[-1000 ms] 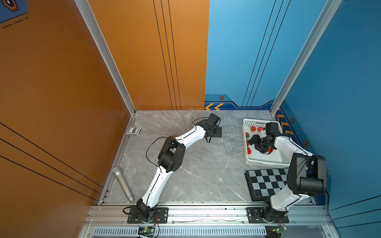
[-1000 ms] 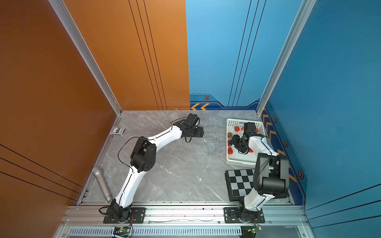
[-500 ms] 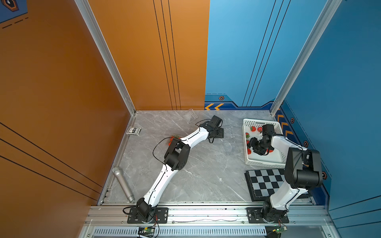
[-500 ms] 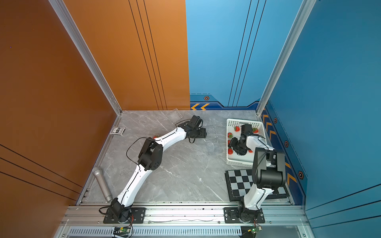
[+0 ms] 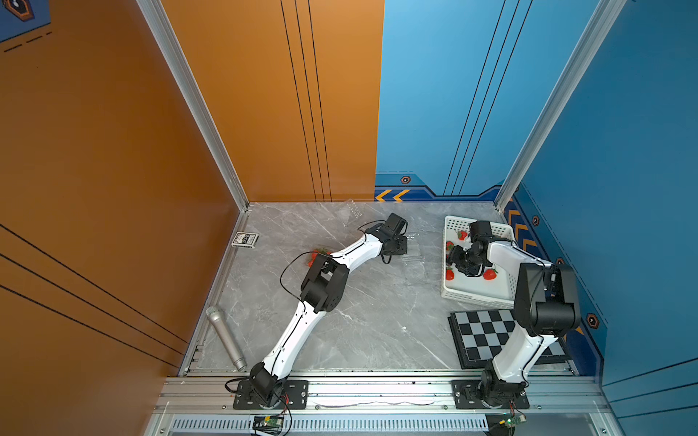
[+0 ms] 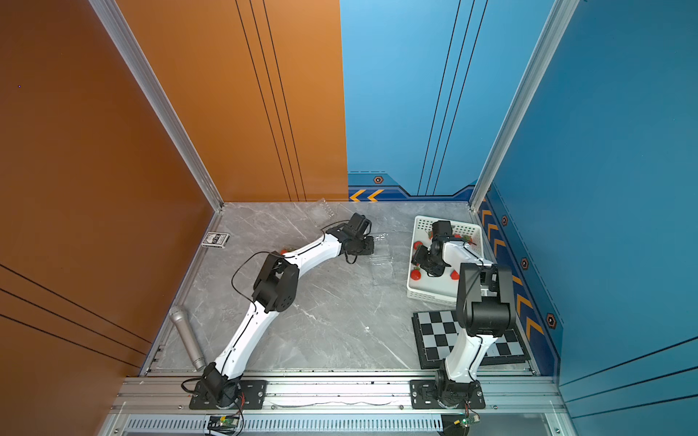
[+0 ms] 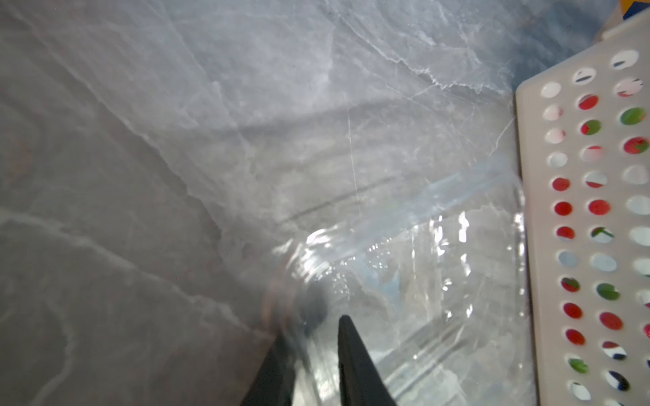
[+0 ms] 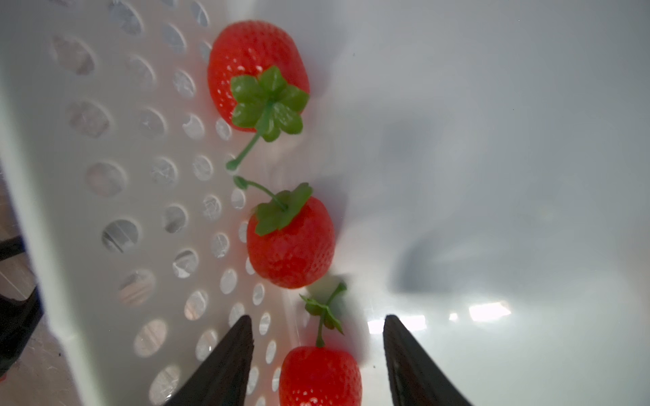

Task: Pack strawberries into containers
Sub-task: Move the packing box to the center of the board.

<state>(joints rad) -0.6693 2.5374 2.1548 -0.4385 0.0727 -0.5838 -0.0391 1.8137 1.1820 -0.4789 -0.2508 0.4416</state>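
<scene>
My left gripper point(image 7: 313, 327) is shut on the wall of a clear container point(image 7: 404, 281) that lies on the table just left of the white basket point(image 7: 580, 246). In both top views this container point(image 5: 413, 256) point(image 6: 381, 260) sits at the left gripper point(image 5: 400, 251). A second container point(image 5: 353, 209) lies by the back wall. My right gripper point(image 8: 316, 318) is open, low inside the basket point(image 5: 476, 298), its fingers on either side of a strawberry point(image 8: 320, 376) without touching it. Two more strawberries point(image 8: 292, 242) point(image 8: 256, 70) lie along the perforated wall. Other strawberries point(image 5: 315, 254) show beside the left arm, partly hidden.
A chessboard point(image 5: 487, 336) lies in front of the basket, under the right arm. A grey microphone point(image 5: 226, 339) lies by the left rail and a card box point(image 5: 244, 239) at the left edge. More strawberries point(image 5: 490, 274) lie on the basket floor.
The left jaws have closed from wide open onto the container wall, and the left elbow has shifted slightly to the right. The right gripper has shifted slightly toward the basket's left wall.
</scene>
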